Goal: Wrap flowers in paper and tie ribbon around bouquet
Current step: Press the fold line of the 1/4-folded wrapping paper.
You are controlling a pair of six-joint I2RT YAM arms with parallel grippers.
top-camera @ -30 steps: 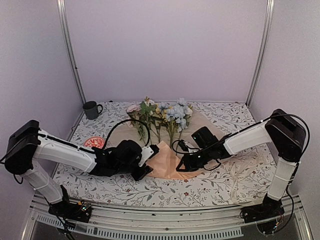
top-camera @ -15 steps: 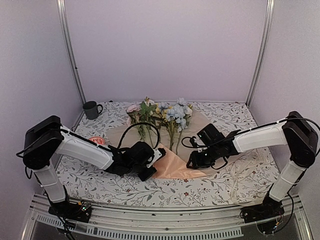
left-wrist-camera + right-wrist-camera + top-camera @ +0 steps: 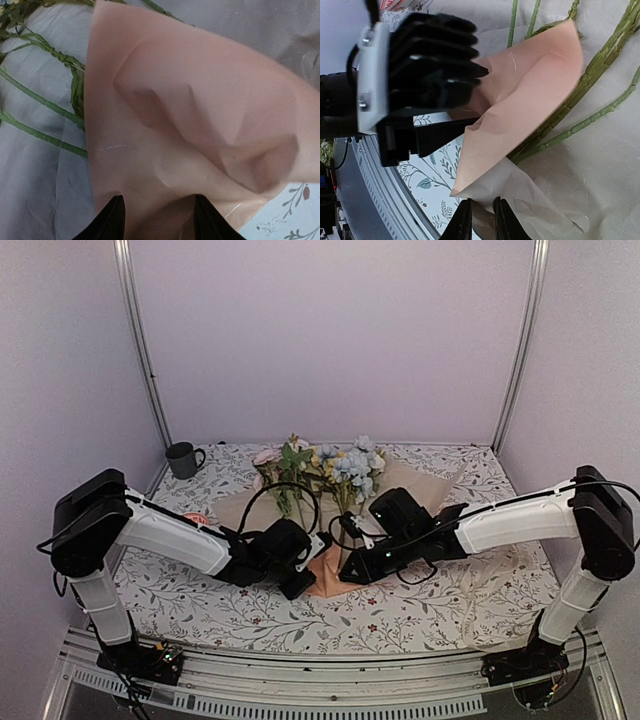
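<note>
1. Top external view: the two arms reach low over the middle of the desk, whose cover is printed with small leaf sprigs. The left pincer and right pincer sit just beside each other at the near corner of the paper.
2. The paper is a thin, matte, pale sheet that lies flat under the flowers. At its near corner, peach-orange paper is folded up into a soft, creased tent with a paler underside.
3. The flowers lie on the sheet with their pink, yellow, pale blue and white blooms toward the far wall. Their long, knobbly green stems run down under the folded flap.
4. In the left wrist view, the left pincer's black fingertips stand apart and the flap of the paper rises between them. No pinch on it shows.
5. In the right wrist view, the right pincer's fingertips are nearly together, slightly open over the crumpled lower edge of the paper.
6. That same view is crowded by the left pincer's ribbed black body and white side plate, which sit right against the fold.
7. A dark mug stands at the far left corner. A red-and-white dish is partly hidden behind the left arm.
</note>
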